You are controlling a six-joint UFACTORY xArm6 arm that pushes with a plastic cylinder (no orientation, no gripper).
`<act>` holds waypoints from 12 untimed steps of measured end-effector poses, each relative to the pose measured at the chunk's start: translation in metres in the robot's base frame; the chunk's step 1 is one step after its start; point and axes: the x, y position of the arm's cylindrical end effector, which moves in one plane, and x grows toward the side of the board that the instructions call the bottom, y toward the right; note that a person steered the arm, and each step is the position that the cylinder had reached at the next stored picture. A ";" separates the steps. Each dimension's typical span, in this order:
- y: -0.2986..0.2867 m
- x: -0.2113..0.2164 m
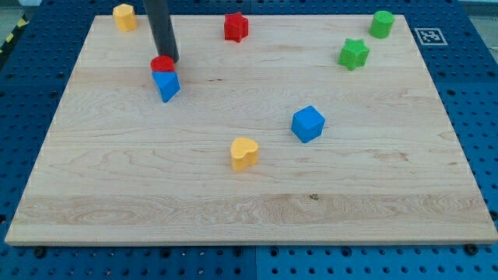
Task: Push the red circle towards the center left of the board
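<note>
The red circle [162, 64] lies in the board's upper left, touching the top of a blue triangular block [166, 85] just below it. My tip [171, 60] is at the red circle's upper right edge, touching or nearly touching it; the dark rod rises from there out of the view's top.
On the wooden board [249, 194]: a yellow block [124, 16] at the top left, a red star [236, 26] at the top middle, a green star [354, 54] and a green cylinder [381, 24] at the top right, a blue cube [308, 124] right of centre, a yellow heart [244, 153] near centre.
</note>
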 end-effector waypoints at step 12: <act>-0.022 -0.002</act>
